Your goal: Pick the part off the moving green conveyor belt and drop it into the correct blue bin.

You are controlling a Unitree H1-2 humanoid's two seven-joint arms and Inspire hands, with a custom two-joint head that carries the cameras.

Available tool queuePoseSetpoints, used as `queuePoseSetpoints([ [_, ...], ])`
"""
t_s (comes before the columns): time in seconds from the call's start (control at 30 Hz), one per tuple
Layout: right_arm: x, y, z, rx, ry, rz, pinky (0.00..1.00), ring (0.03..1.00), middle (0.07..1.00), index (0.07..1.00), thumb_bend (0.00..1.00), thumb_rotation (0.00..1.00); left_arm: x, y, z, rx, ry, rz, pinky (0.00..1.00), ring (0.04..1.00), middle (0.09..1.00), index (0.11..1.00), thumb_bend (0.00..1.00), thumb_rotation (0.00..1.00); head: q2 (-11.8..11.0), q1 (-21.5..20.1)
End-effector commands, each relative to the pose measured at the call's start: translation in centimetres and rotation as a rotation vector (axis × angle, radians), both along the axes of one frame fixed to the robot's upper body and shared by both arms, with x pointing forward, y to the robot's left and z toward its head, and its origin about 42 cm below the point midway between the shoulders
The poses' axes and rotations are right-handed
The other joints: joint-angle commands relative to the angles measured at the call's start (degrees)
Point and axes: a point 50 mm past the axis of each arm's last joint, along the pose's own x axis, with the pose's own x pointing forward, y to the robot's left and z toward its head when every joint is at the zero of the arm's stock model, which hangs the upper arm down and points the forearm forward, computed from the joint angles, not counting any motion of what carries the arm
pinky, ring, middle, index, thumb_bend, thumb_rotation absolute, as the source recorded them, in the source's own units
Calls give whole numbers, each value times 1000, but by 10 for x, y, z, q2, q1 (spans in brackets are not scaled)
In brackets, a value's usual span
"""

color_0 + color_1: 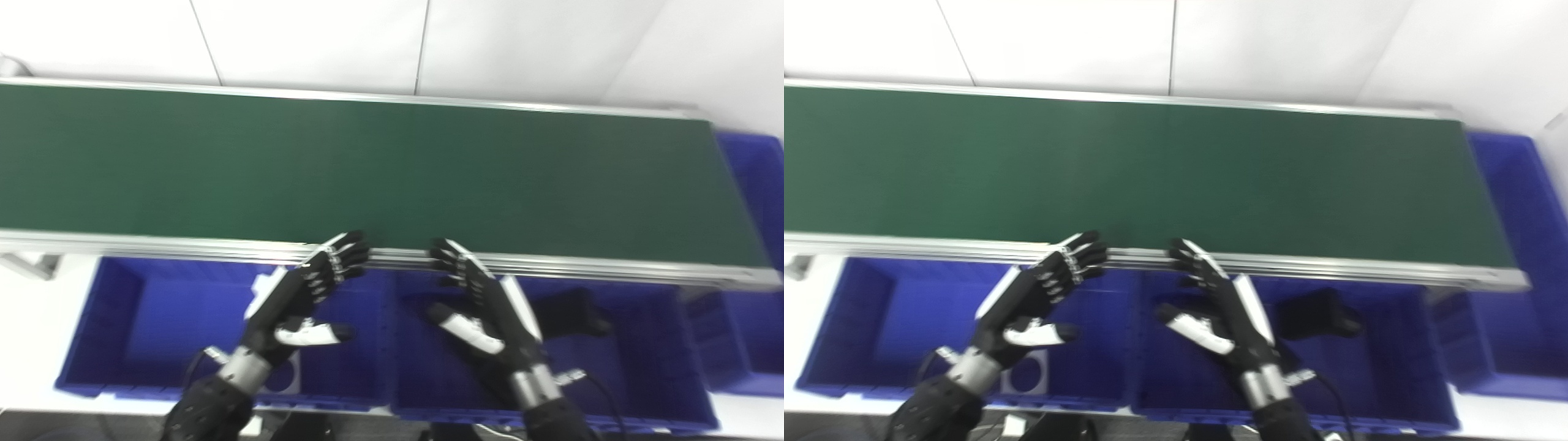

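Both hands, left (300, 300) / right (490, 306): fingers spread, empty | matte green belt (392, 171) | moulded plastic bins (153, 318)

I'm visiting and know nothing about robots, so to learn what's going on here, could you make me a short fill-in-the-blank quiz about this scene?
1. The conveyor belt is coloured ____.
2. The left hand and the right hand each hold ____.
3. The dark part lies in the middle bin, which is coloured ____.
4. The part on the left bin floor is white with a round ____.

Missing words: green; nothing; blue; hole
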Motion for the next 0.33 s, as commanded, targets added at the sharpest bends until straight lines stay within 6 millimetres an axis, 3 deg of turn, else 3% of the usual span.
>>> queuePoseSetpoints([
  [0.0,0,-2,8,33,-85,7,736,830,866,896,719,719,1,-4,6,-8,-57,9,854,883,888,902,965,387,-1,1],
  [0.3,-6,-14,3,43,-97,-40,752,840,873,900,716,732,0,-6,1,-6,-43,18,860,895,897,904,969,385,-11,-7],
])
